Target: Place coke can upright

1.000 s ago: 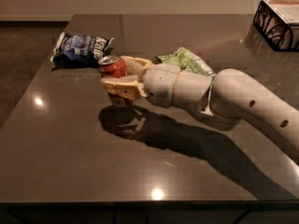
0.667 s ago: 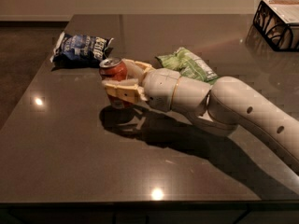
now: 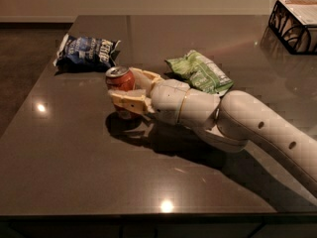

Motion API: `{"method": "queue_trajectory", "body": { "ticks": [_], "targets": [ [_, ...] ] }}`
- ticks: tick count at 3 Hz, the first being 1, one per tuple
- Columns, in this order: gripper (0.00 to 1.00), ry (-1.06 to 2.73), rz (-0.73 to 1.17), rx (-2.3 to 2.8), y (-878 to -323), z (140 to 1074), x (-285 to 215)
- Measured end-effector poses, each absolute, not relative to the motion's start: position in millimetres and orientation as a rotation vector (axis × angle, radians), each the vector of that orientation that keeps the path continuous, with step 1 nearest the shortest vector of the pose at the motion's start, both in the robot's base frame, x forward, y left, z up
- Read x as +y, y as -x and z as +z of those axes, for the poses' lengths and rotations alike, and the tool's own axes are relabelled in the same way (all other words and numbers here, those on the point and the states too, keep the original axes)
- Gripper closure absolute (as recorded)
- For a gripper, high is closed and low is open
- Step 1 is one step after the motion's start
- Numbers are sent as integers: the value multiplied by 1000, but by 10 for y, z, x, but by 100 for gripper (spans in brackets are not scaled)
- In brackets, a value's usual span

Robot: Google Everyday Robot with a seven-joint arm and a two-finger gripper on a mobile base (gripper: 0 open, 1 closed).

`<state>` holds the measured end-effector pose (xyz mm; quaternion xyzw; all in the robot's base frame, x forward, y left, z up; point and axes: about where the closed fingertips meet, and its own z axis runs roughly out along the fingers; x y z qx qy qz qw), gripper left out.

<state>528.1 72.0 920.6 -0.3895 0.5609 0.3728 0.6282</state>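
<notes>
Arm, change: white jointed forearm [image 3: 257,125] has sunk a little nearer the tabletop over the last second; the wrist has dropped with it, and the can has hardly shifted.
Gripper: cream two-finger gripper [image 3: 125,87], left of table centre, fingers opening on either side of the can.
Task item: small red aluminium coke can [image 3: 120,80], silver top facing up and tilted slightly toward the camera; its base is low over the table, contact not discernible.
Meaning for task: judged a set-down in progress; the can is close to upright, with release under way.
Surface: dark glossy table [image 3: 74,172], left and front edges both well apart from the can.
Neighbour, rear left: blue crinkled chip bag [image 3: 85,53], near the can but not touching.
Neighbour, right: green crumpled chip bag [image 3: 200,72], just behind the wrist.
Far corner: black wire basket [image 3: 294,26], well apart.
Open room: bare tabletop in front of and to the left of the can; retreat along the arm's own line looks unobstructed.
</notes>
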Motion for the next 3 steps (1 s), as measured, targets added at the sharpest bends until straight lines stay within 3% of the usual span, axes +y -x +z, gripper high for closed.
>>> {"method": "queue_trajectory", "body": {
  "ticks": [3],
  "targets": [
    [4, 883, 842, 1317, -5305, 9044, 713]
  ]
}}
